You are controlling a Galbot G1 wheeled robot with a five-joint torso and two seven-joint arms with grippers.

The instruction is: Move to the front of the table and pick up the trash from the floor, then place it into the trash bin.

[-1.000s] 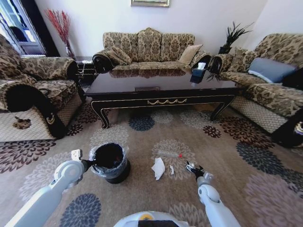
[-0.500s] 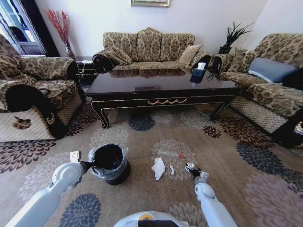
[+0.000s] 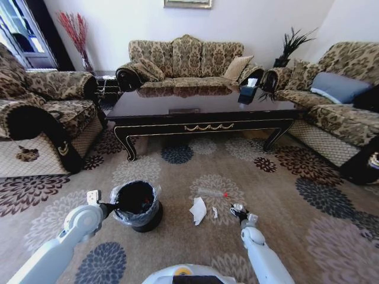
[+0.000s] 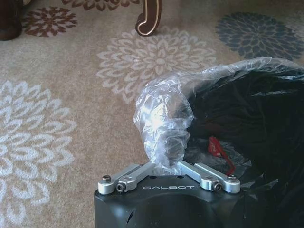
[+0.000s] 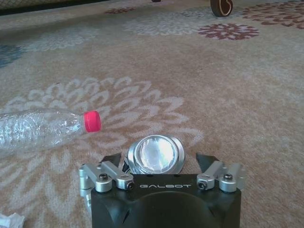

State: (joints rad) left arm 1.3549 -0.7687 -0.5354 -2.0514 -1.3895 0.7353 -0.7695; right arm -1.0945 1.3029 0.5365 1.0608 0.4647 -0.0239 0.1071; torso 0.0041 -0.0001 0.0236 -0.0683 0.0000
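On our left, our left gripper (image 4: 167, 164) pinches the liner at the trash bin (image 3: 137, 204) rim; a red scrap (image 4: 216, 147) lies inside, the bottom lost in dark. Crumpled paper (image 3: 198, 210), then the bottle (image 5: 45, 127). Our right gripper (image 5: 156, 159) spreads wide around the shiny round bit (image 5: 155, 153), its near edge hidden.

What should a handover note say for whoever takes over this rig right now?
Left gripper: shut on the trash bin's liner bag at the rim.
Right gripper: open, low over the carpet, fingers on either side of the shiny round bit.
Bottle, crumpled paper and white scrap lie on the floor before the table.
Done: positioned at the table.
Left: bin all four.
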